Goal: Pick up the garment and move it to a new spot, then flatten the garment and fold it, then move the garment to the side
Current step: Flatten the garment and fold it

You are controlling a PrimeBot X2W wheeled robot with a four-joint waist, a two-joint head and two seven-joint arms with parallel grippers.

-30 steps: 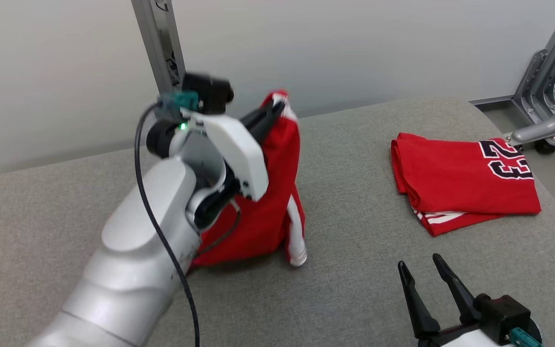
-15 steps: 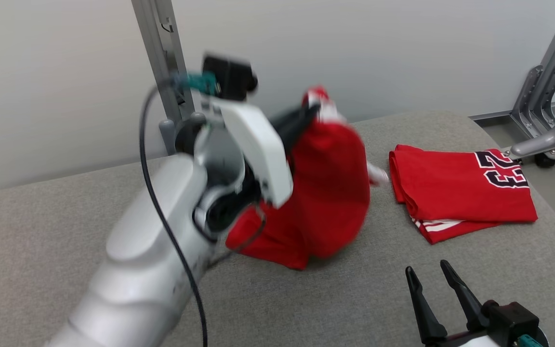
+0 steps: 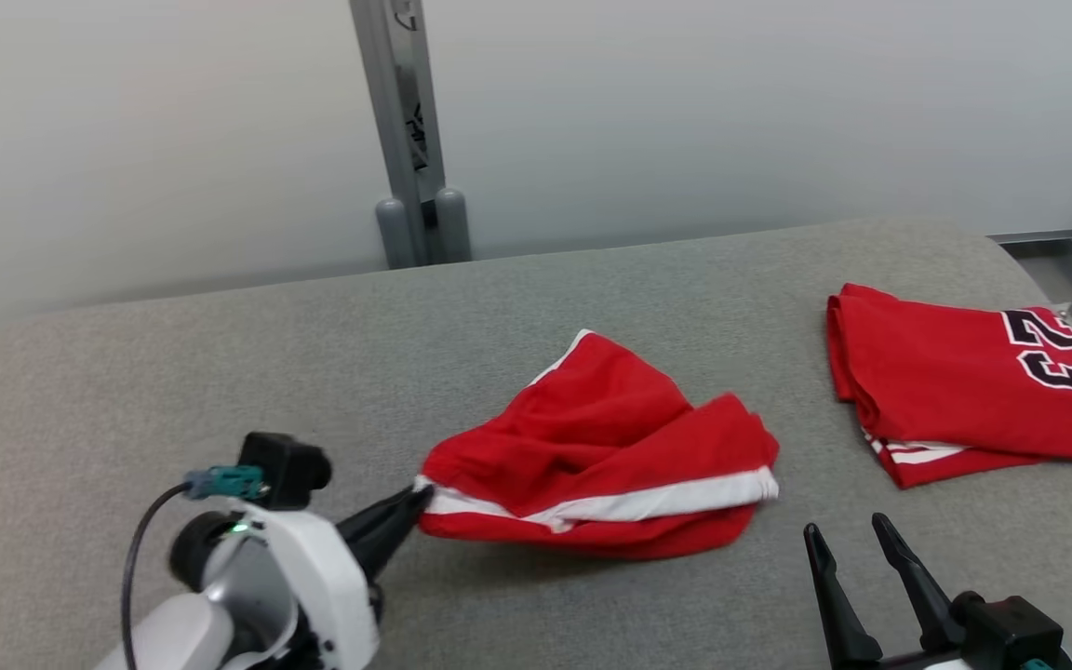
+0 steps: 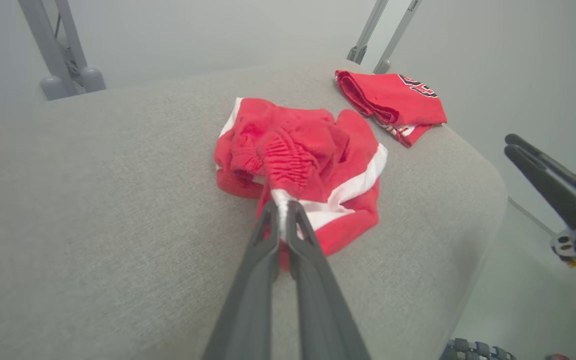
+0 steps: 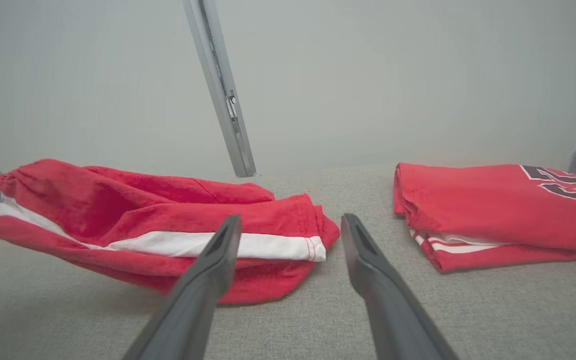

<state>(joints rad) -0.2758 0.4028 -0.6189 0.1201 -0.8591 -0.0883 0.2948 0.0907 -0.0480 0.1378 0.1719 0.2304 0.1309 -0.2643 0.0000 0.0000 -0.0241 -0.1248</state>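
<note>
Head view: crumpled on the grey cushion (image 3: 220,372), about mid-surface, the garment (image 3: 601,447), red with a white band along its near edge. Pinched at its left end by the left gripper (image 3: 413,502), low over the cushion at lower left, fingers pressed together on the cloth right where the white band ends. Rest of the cloth lying slack, spread rightward from the pinch. Well apart to the right, near the cushion's right end, a folded shirt (image 3: 945,372), red, with black white-outlined digits on top and striped trim peeking out below. At lower right, near the garment's right end but not touching it, the right gripper (image 3: 845,526), fingers spread, nothing between them. Behind the cushion, against a pale wall, a grey post (image 3: 406,140).

Left wrist view: same pinch seen along the fingers, both closed on a white fold beside a gathered, ribbed strip of red.

Right wrist view: between the spread fingers, beyond their tips, the garment's banded end; to their left the rest of it, to their right the folded shirt.
</note>
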